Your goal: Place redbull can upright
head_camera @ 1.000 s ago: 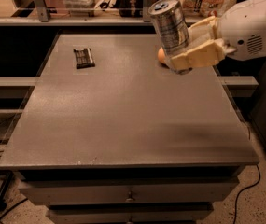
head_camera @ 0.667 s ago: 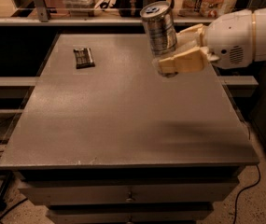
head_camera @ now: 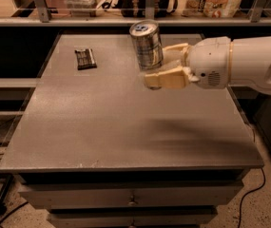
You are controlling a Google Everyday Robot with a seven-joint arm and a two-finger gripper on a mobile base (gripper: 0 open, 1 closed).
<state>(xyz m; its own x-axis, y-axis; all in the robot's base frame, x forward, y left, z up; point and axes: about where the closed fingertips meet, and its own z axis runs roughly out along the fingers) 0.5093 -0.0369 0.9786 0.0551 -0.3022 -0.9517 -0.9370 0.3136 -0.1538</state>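
The redbull can point(head_camera: 146, 44) is a slim silver-and-blue can with its pull-tab top facing up, nearly upright and tilted a little to the left. My gripper point(head_camera: 159, 65) reaches in from the right and is shut on the can's lower part, with cream fingers point(head_camera: 166, 79) on either side of it. The can is held in the air above the far middle of the grey table point(head_camera: 101, 122). The can's base shows just below the near finger.
A small dark flat packet point(head_camera: 85, 59) lies on the table's far left. A shelf rail with bags and boxes point(head_camera: 211, 1) runs behind the table. Drawers point(head_camera: 132, 201) sit under the table's front edge. My white arm point(head_camera: 249, 61) spans the right side.
My gripper has moved left and slightly toward the table's middle, carrying the can with it. The can stays nearly upright in the grip.
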